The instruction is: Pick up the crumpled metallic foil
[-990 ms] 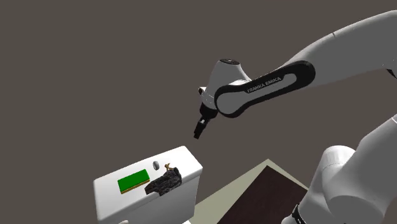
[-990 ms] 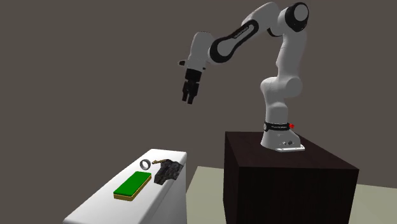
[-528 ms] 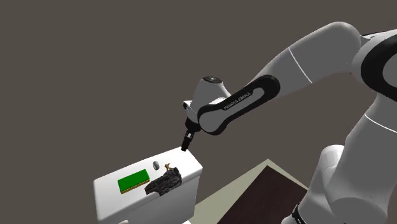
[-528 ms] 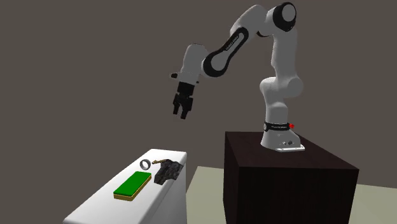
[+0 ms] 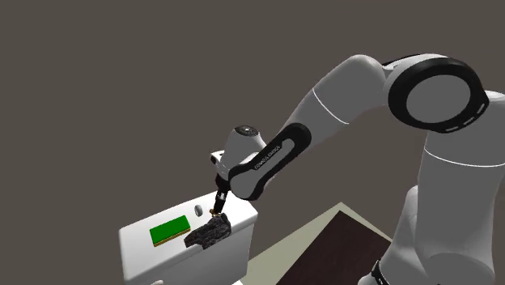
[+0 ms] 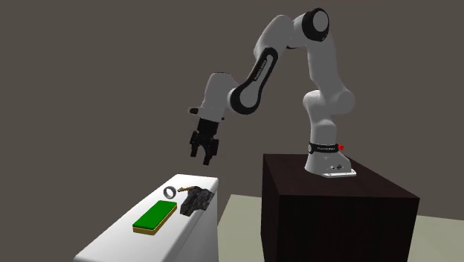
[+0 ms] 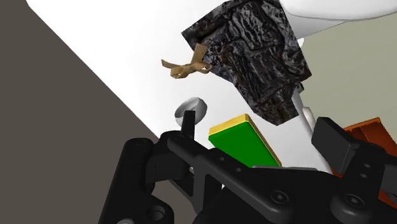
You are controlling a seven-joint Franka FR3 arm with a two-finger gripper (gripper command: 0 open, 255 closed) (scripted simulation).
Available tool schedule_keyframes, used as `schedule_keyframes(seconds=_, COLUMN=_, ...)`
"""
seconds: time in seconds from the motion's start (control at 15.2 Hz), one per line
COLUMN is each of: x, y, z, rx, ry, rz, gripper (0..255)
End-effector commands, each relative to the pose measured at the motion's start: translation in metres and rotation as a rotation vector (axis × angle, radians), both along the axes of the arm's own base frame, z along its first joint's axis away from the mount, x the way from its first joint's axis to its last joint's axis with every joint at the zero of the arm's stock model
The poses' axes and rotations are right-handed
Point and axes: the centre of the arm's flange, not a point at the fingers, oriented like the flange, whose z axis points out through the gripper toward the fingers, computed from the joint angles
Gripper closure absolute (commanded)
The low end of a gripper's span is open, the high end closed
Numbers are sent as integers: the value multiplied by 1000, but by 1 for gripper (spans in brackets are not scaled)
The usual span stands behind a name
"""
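The crumpled foil [image 5: 209,232] is a dark, wrinkled lump toward the far end of a white box top [image 5: 137,243]. In the second exterior view the foil [image 6: 196,199] lies by the top's right edge. My black gripper [image 6: 202,152] hangs open above the top's far end, a short way over the foil and apart from it. From the shoulder view the gripper [image 5: 218,201] points down just above the foil. In the wrist view the foil [image 7: 254,51] lies ahead of the gripper [image 7: 261,133], whose parted fingers have nothing between them.
On the same top lie a green block with a tan base [image 6: 155,216], a small grey ring [image 6: 169,192] and a small brown scrap [image 7: 186,67] beside the foil. The dark stand [image 6: 334,208] is at the right, with pale floor [image 6: 238,231] between it and the box.
The arm has stretched out and the gripper has come down and toward the white top, from high above it to just over the foil. Nothing on the top has moved.
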Motion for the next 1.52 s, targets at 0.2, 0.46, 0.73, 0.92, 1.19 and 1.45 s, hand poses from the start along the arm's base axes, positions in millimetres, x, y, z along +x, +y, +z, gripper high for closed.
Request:
schedule_keyframes(seconds=0.2, x=13, y=40, z=-48, rx=-6, ry=-16, rz=114, gripper=0)
schedule_keyframes(seconds=0.46, x=21, y=72, z=-87, rx=-11, ry=-28, rz=204, gripper=0)
schedule_keyframes(seconds=0.73, x=23, y=78, z=-110, rx=-12, ry=-30, rz=221, gripper=0)
schedule_keyframes(seconds=0.92, x=23, y=78, z=-126, rx=-12, ry=-30, rz=221, gripper=0)
schedule_keyframes(seconds=1.19, x=23, y=78, z=-134, rx=-12, ry=-30, rz=221, gripper=255)
schedule_keyframes(seconds=1.45, x=22, y=78, z=-133, rx=-12, ry=-30, rz=221, gripper=255)
